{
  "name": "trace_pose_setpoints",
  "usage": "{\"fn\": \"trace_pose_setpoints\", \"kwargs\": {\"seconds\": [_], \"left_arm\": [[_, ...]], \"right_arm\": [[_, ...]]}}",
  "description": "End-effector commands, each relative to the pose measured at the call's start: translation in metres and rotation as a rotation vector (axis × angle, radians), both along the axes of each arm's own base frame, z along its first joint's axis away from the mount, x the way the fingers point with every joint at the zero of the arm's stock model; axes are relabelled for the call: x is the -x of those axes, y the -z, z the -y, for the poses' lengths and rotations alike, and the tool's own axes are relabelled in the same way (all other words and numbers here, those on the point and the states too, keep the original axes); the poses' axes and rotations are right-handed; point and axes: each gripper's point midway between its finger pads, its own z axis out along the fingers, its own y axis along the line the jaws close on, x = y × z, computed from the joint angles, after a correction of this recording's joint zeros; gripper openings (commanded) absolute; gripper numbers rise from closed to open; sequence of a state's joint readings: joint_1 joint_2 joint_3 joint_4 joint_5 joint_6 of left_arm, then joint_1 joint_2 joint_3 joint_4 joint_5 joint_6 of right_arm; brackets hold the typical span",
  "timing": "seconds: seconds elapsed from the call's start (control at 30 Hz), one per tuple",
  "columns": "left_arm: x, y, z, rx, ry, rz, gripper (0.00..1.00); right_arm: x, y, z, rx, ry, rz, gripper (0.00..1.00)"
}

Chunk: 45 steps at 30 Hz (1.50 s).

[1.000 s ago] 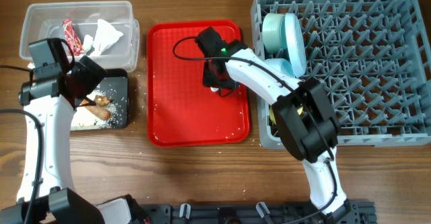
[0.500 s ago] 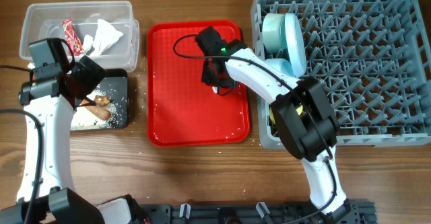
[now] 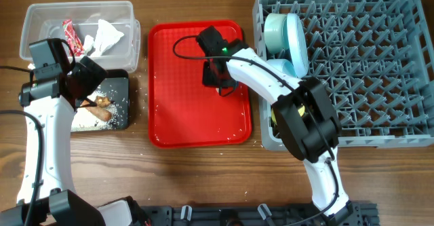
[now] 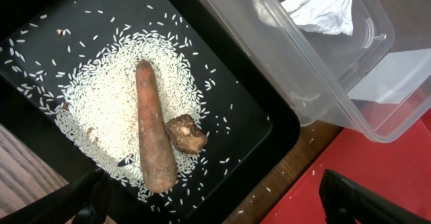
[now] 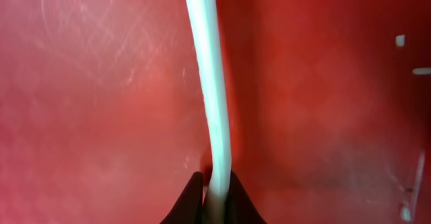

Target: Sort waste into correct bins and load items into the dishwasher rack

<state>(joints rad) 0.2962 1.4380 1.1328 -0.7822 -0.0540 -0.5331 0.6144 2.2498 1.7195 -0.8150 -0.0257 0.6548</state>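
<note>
My right gripper (image 5: pixel 214 194) is shut on the handle of the white plastic spoon (image 5: pixel 210 83), low over the flat red tray (image 3: pixel 183 110); from overhead the gripper (image 3: pixel 218 82) hides the spoon. My left gripper (image 4: pixel 209 200) is open and empty above the black tray (image 4: pixel 40 15), which holds white rice grains (image 4: pixel 101 109), the brown carrot-like stick (image 4: pixel 153 136) and a brown food scrap (image 4: pixel 188 133). The clear tub (image 3: pixel 41 15) holds the red wrapper (image 3: pixel 71 36) and white tissue (image 3: pixel 107 36). The grey rack (image 3: pixel 366 63) holds a pale blue plate (image 3: pixel 296 43) and bowls (image 3: pixel 277 30).
The rack stands right of the red tray, close to my right arm. Both bins stand left of the red tray. A few rice grains lie on the wood by the black tray (image 4: pixel 313 172). A dark rail runs along the table's front edge (image 3: pixel 271 216).
The right gripper has shifted very slightly up the red tray with the spoon handle in it. The left arm has not moved.
</note>
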Motion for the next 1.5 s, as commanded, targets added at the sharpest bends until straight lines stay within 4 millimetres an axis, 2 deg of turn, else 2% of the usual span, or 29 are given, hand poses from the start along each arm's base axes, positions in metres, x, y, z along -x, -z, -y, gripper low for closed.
{"fn": "trace_pose_setpoints", "kwargs": {"seconds": [0.0, 0.1, 0.17, 0.23, 0.3, 0.37, 0.43, 0.47, 0.53, 0.6, 0.63, 0.77, 0.87, 0.97, 1.03, 1.07, 1.17, 1.2, 1.3, 1.33, 1.4, 1.47], "left_arm": [[-0.003, -0.01, 0.0, -0.011, 0.003, 0.026, 1.0], [-0.003, -0.01, 0.0, -0.011, 0.003, 0.026, 1.0], [-0.003, -0.01, 0.0, -0.011, 0.003, 0.026, 1.0], [-0.003, -0.01, 0.0, -0.011, 0.003, 0.026, 1.0], [-0.003, -0.01, 0.0, -0.011, 0.003, 0.026, 1.0], [-0.003, -0.01, 0.0, -0.011, 0.003, 0.026, 1.0], [-0.003, -0.01, 0.0, -0.011, 0.003, 0.026, 1.0], [-0.003, -0.01, 0.0, -0.011, 0.003, 0.026, 1.0], [-0.003, -0.01, 0.0, -0.011, 0.003, 0.026, 1.0], [-0.003, -0.01, 0.0, -0.011, 0.003, 0.026, 1.0], [-0.003, -0.01, 0.0, -0.011, 0.003, 0.026, 1.0], [-0.003, -0.01, 0.0, -0.011, 0.003, 0.026, 1.0], [-0.003, -0.01, 0.0, -0.011, 0.003, 0.026, 1.0], [-0.003, -0.01, 0.0, -0.011, 0.003, 0.026, 1.0], [-0.003, -0.01, 0.0, -0.011, 0.003, 0.026, 1.0], [-0.003, -0.01, 0.0, -0.011, 0.003, 0.026, 1.0], [-0.003, -0.01, 0.0, -0.011, 0.003, 0.026, 1.0], [-0.003, -0.01, 0.0, -0.011, 0.003, 0.026, 1.0], [-0.003, -0.01, 0.0, -0.011, 0.003, 0.026, 1.0], [-0.003, -0.01, 0.0, -0.011, 0.003, 0.026, 1.0], [-0.003, -0.01, 0.0, -0.011, 0.003, 0.026, 1.0], [-0.003, -0.01, 0.0, -0.011, 0.003, 0.026, 1.0]], "right_arm": [[-0.02, -0.098, -0.003, -0.03, -0.137, 0.209, 0.04], [-0.014, -0.187, 0.03, 0.01, -0.123, 0.376, 0.04], [-0.005, -0.24, 0.072, 0.057, -0.029, 0.469, 0.04], [0.006, -0.274, 0.115, 0.089, 0.095, 0.521, 0.04], [0.022, -0.303, 0.178, 0.116, 0.327, 0.546, 0.04], [0.033, -0.306, 0.223, 0.125, 0.513, 0.521, 0.04], [0.043, -0.292, 0.258, 0.145, 0.677, 0.456, 0.04], [0.048, -0.28, 0.272, 0.156, 0.762, 0.414, 0.04], [0.057, -0.244, 0.297, 0.184, 0.927, 0.323, 0.05], [0.058, -0.215, 0.303, 0.2, 0.961, 0.282, 0.04], [0.057, -0.193, 0.304, 0.193, 0.966, 0.257, 0.04], [0.061, -0.126, 0.293, 0.126, 1.015, 0.187, 0.04], [0.065, -0.101, 0.287, 0.08, 1.05, 0.163, 0.06], [0.068, -0.095, 0.288, 0.078, 1.083, 0.153, 0.34], [0.067, -0.097, 0.287, 0.077, 1.074, 0.159, 0.46], [0.066, -0.098, 0.287, 0.075, 1.073, 0.162, 0.47], [0.062, -0.11, 0.287, 0.074, 1.005, 0.194, 0.48], [0.059, -0.122, 0.286, 0.073, 0.953, 0.222, 0.5], [0.054, -0.174, 0.283, 0.055, 0.765, 0.344, 0.54], [0.052, -0.194, 0.277, 0.036, 0.657, 0.392, 0.59], [0.057, -0.249, 0.251, -0.049, 0.361, 0.522, 0.73], [0.075, -0.294, 0.232, -0.128, 0.194, 0.631, 1.0]]}}
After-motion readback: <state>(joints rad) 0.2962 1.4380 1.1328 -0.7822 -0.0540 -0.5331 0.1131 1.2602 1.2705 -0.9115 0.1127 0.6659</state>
